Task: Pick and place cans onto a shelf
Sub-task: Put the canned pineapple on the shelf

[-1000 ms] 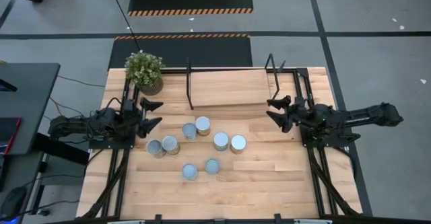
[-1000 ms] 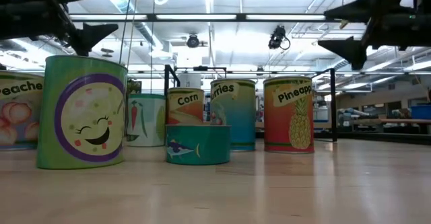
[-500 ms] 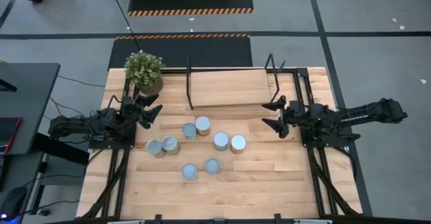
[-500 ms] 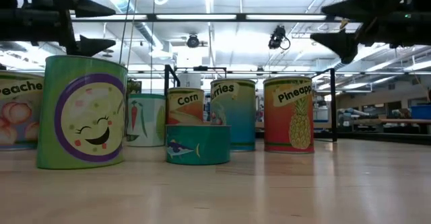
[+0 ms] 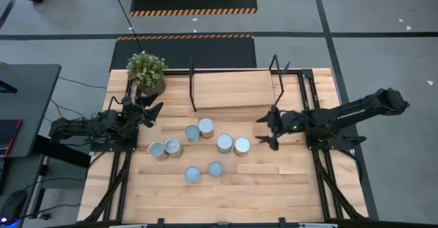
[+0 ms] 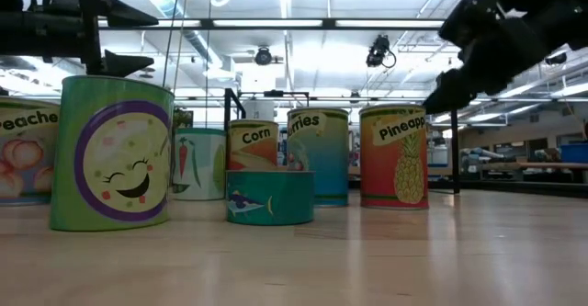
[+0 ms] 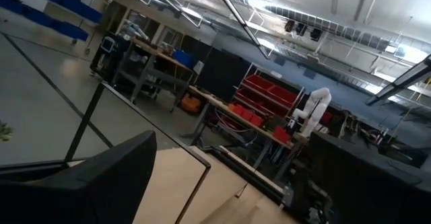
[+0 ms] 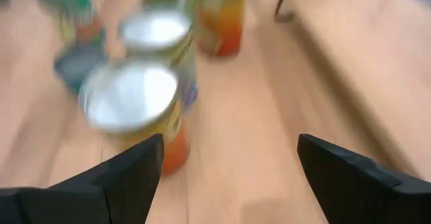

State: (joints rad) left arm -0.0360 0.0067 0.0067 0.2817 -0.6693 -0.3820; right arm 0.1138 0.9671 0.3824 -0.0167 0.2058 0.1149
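Note:
Several cans with silvery tops stand upright on their bases in a loose group at the table's middle (image 5: 224,143); the low view shows their picture labels, among them the pineapple can (image 6: 393,155). The shelf (image 5: 236,90), a light-wood board in black posts, stands at the far edge. My right gripper (image 5: 261,129) is open, just right of the rightmost can (image 5: 241,146), which shows in its wrist view (image 8: 135,109) ahead of the fingers (image 8: 229,150). My left gripper (image 5: 152,111) is open and empty, left of the cans, and faces the shelf (image 7: 168,177).
A potted green plant (image 5: 146,72) stands at the far left corner beside the shelf. Black arm-mount rails run along the table's left (image 5: 123,166) and right (image 5: 321,173) sides. Bare tabletop lies near the front edge (image 5: 274,194).
My right gripper has gone toward the table's left edge, toward the rightmost can, and has tipped downward; it stays open. My left gripper has turned a little at its wrist and stays open. The cans have not moved.

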